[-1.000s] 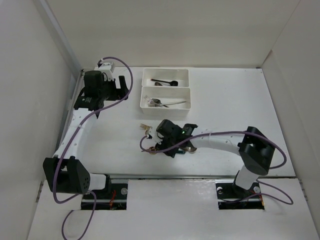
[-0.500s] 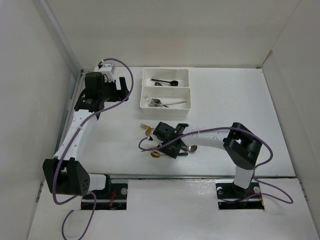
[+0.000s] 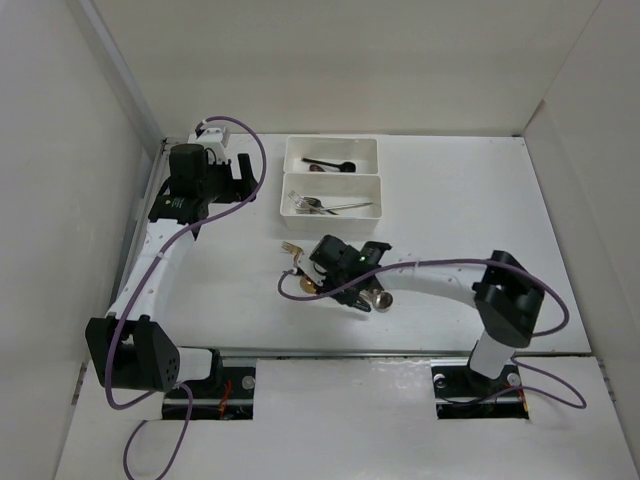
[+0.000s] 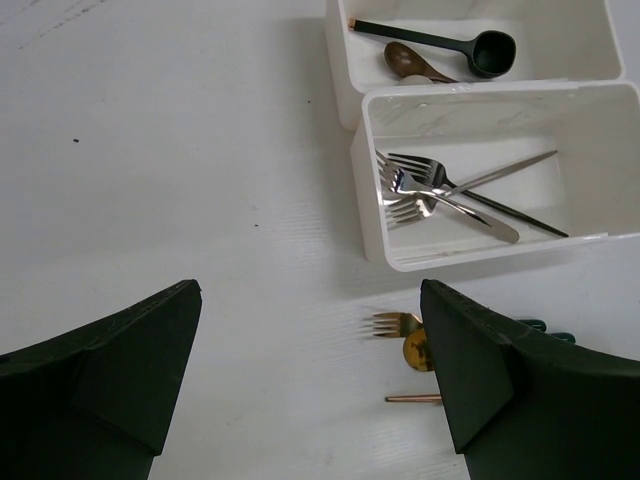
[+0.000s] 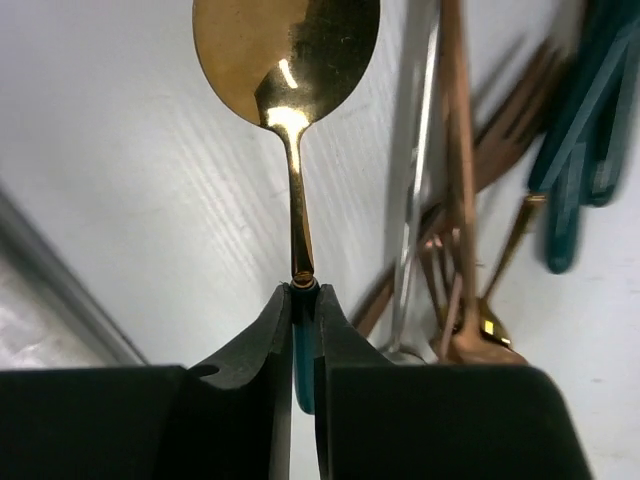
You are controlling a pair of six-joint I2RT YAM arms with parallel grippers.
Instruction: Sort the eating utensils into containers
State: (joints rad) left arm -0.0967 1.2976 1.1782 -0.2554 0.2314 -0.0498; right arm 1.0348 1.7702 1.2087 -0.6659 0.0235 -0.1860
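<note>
The gold spoon is pinched by the right fingers. These are closed almost fully on its thin neck, just where the gold metal meets a dark green handle. The bowl is pointed away from the wrist, over bare tabletop. Whether it has been raised clear of the surface cannot be told.

Just to its right the loose pile of utensils is seen, with copper, gold and green-handled pieces crossed over one another. The pile lies near the middle of the tabletop, on the near side of the two white trays. A gold fork is seen at the pile's far left edge. The left fingers are spread wide with nothing between them, and are held above the tabletop left of the trays.

A dark green spoon and a brown spoon are held in the far tray. Silver forks are held in the near tray. The far tray is therefore judged to be the gold spoon's destination.

The spoon is expected to be light and stiff, and its polished metal is probably slippery. With so narrow a pinch on a slim neck, the bowl end may swing or the spoon may twist in the grip. A hold nearer the balance point is judged steadier. Crossed neighbours could be dragged along if the spoon is drawn through the pile.
</note>
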